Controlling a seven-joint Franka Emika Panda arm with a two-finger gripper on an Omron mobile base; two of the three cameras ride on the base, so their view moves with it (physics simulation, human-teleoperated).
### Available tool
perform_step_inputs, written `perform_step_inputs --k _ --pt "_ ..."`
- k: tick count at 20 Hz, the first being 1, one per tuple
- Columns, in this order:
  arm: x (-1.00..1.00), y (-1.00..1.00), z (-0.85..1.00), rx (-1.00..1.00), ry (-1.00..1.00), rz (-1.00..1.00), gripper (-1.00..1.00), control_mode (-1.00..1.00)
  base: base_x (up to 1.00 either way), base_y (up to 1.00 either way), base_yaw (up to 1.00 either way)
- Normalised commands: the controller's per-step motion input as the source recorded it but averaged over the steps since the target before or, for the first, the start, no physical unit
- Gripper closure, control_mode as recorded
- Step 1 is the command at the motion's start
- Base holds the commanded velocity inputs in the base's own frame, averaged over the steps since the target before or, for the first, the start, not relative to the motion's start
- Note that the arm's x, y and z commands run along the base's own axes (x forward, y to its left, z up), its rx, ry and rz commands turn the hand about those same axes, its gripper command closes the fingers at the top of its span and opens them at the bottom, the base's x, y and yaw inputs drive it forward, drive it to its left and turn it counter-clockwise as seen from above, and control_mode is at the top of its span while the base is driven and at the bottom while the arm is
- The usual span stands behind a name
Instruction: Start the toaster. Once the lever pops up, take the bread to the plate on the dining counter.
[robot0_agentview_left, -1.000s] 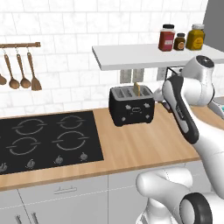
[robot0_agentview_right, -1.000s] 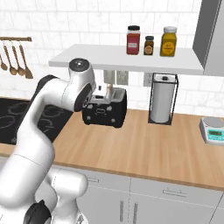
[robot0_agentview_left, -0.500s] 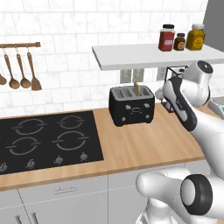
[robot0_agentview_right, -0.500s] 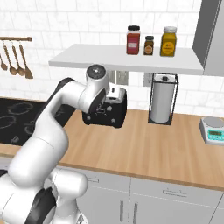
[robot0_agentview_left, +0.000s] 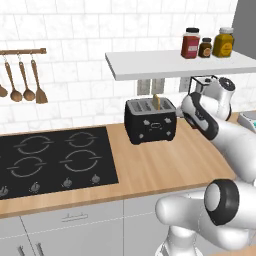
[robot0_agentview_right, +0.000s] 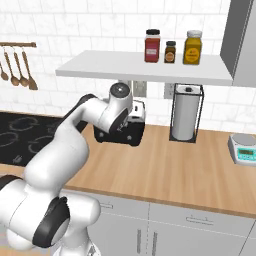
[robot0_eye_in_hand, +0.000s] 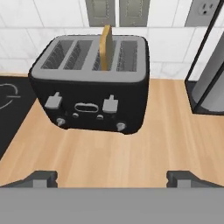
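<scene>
The black toaster (robot0_eye_in_hand: 92, 87) stands on the wood worktop against the tiled wall, its silvery slotted top facing up. The bread (robot0_eye_in_hand: 105, 52), a tan slice seen edge-on, sticks upright out of a slot right of the middle. Two grey levers show on the front, one at the left (robot0_eye_in_hand: 53, 101) and one at the right (robot0_eye_in_hand: 110, 104). My gripper (robot0_eye_in_hand: 113, 178) hangs open in front of and above the toaster, touching nothing. From the left base the toaster (robot0_agentview_left: 150, 121) and bread (robot0_agentview_left: 157, 102) sit just left of my hand. The plate and dining counter are out of view.
A paper towel roll in a black wire stand (robot0_agentview_right: 186, 114) is right of the toaster. A white shelf (robot0_agentview_right: 145, 67) with three jars hangs low above it. The black hob (robot0_agentview_left: 55, 160) lies to the left, and a small kitchen scale (robot0_agentview_right: 243, 149) sits far right.
The arm has swung further right and in toward the toaster. The gripper has stayed open. Toaster and bread have not moved.
</scene>
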Motion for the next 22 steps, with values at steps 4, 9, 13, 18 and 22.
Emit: perform_step_inputs --k 4,9,13,18,22 --pt "0.26 -0.09 -0.47 0.00 0.00 0.00 -1.00 -1.00 0.00 0.00 0.00" --pt "0.21 -0.03 -0.31 0.00 0.00 0.00 -1.00 -1.00 0.00 0.00 0.00" --pt "0.28 0.00 -0.06 0.00 0.00 0.00 -1.00 -1.00 0.00 0.00 0.00" --pt "0.34 -0.03 -0.01 0.00 0.00 0.00 -1.00 -1.00 0.00 0.00 0.00" --pt "0.38 -0.06 0.00 0.00 0.00 0.00 -1.00 -1.00 0.00 0.00 0.00"
